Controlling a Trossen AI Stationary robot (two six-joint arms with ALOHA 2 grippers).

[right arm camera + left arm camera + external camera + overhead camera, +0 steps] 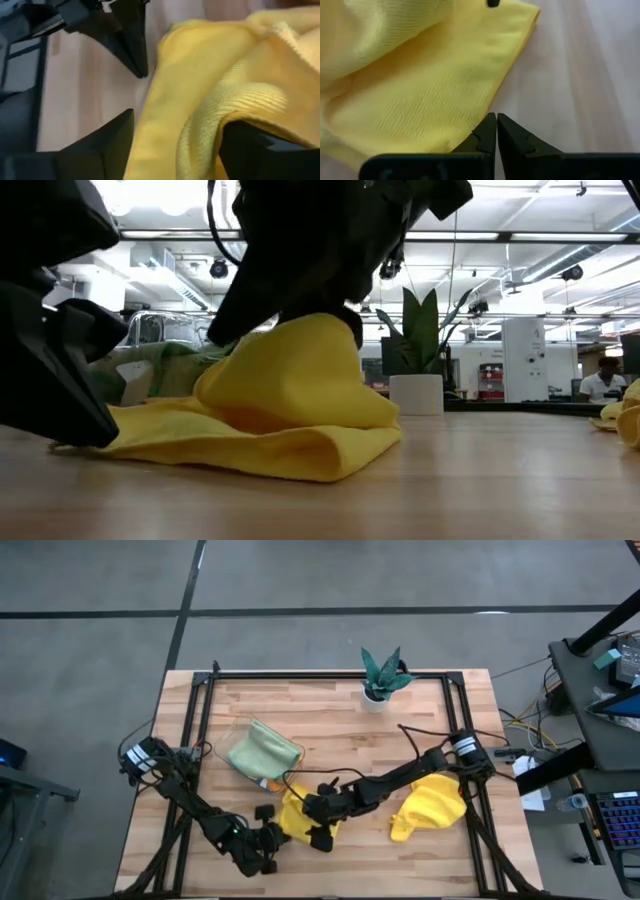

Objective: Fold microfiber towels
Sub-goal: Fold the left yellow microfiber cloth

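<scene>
**Yellow towel mid-fold at worktop's front**

The right gripper (318,823), open at a raised fold of the yellow towel (296,818), sits nearest it. The left gripper (496,131), fingers together, rests on the worktop (340,730) just beside the towel's edge.

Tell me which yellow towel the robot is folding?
The yellow towel near the table's front middle, between both grippers: the right gripper is open at its raised fold and the left gripper sits beside it. The other yellow towel lies crumpled, alone, farther right.
</scene>
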